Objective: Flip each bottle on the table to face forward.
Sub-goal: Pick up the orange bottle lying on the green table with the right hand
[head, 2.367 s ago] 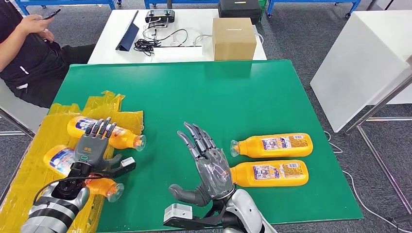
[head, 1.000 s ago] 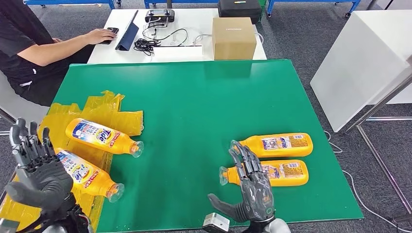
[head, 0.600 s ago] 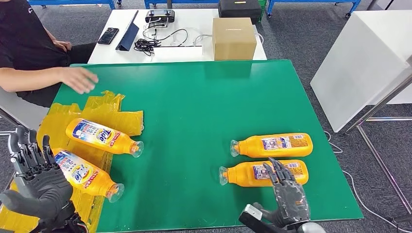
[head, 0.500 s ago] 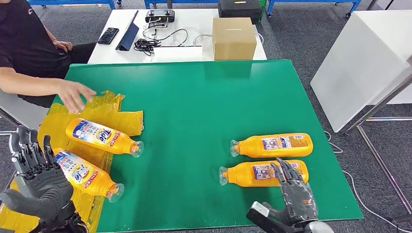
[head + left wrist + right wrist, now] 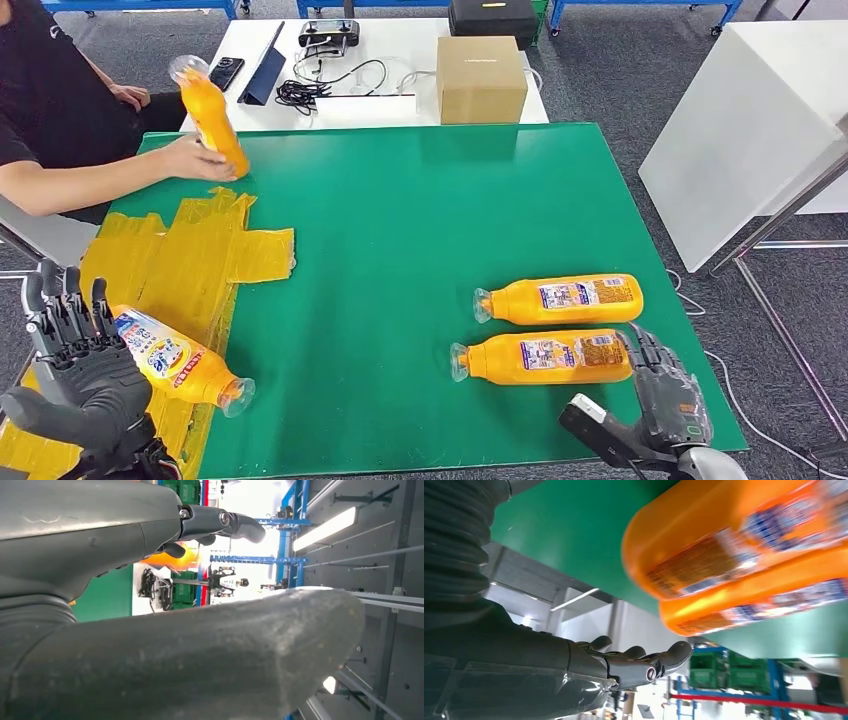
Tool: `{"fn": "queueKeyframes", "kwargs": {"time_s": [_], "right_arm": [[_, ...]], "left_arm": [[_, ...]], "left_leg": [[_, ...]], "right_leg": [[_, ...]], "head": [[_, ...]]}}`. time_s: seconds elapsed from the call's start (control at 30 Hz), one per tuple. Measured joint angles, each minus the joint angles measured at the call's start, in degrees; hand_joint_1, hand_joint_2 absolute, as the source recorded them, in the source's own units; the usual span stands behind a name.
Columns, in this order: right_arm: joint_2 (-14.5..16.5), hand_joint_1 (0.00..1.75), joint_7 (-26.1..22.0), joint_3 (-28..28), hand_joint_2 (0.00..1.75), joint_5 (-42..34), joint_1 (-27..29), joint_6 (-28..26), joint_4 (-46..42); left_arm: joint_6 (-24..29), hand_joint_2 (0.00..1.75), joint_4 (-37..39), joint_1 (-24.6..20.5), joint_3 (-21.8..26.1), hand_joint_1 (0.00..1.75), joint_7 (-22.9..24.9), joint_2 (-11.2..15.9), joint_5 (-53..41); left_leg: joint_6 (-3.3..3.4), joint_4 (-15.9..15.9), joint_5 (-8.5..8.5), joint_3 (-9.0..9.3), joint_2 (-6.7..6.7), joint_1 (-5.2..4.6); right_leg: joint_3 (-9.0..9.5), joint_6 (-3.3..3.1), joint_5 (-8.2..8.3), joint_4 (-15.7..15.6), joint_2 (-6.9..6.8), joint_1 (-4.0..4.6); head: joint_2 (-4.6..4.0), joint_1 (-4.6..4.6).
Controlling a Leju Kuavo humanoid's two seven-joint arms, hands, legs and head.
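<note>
Orange bottles (image 5: 543, 358) lie side by side on the green table (image 5: 420, 210) just beside the empty, spread-fingered right hand (image 5: 668, 398), which should probably roll the nearer one label-up without nudging its neighbour (image 5: 560, 298).

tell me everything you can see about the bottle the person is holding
The bottle is orange, plastic by its look, with a clear cap at its top end. The person's hand grips its lower part and holds it lifted, tilted with the cap up, above the far left corner of the green table. No label shows on the side facing the camera.
</note>
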Motion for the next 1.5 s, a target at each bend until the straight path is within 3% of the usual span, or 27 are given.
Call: {"fn": "queueKeyframes", "kwargs": {"time_s": [0.23,0.57,1.33,1.5], "right_arm": [[0.37,0.00,-3.56,-4.57,1.75,-0.05,-1.72,2.59,3.16],[1.60,0.00,-4.40,-3.73,1.75,1.54,-5.76,3.81,6.77],[3.45,0.00,-4.74,7.55,1.75,2.73,-14.77,6.35,15.08],[2.93,0.17,-4.74,10.00,1.75,2.16,-15.93,9.37,16.13]], "left_arm": [[-0.31,0.00,0.02,-0.26,0.00,0.00,-0.08,0.00,0.51],[-0.46,0.00,0.14,-1.17,-0.03,0.00,0.54,0.00,0.68],[-0.38,0.00,0.84,-2.36,-0.37,0.00,1.27,0.00,1.34],[-0.35,0.00,1.02,-2.60,-0.31,0.00,1.28,0.00,1.77]], "left_leg": [[0.01,0.01,0.00,0.00,0.00,-0.02],[0.00,0.00,0.01,0.00,0.01,0.00],[0.00,0.00,0.02,-0.01,-0.01,0.00],[0.00,0.00,0.02,0.02,0.02,0.00]], "right_leg": [[0.01,0.00,0.00,0.00,0.00,-0.02],[0.01,0.00,0.00,0.00,0.01,0.01],[0.02,0.00,0.00,0.01,0.00,0.01],[0.03,0.00,0.00,0.01,0.01,0.01]], "head": [[0.00,0.01],[0.00,-0.01],[0.00,-0.01],[0.00,0.01]]}}
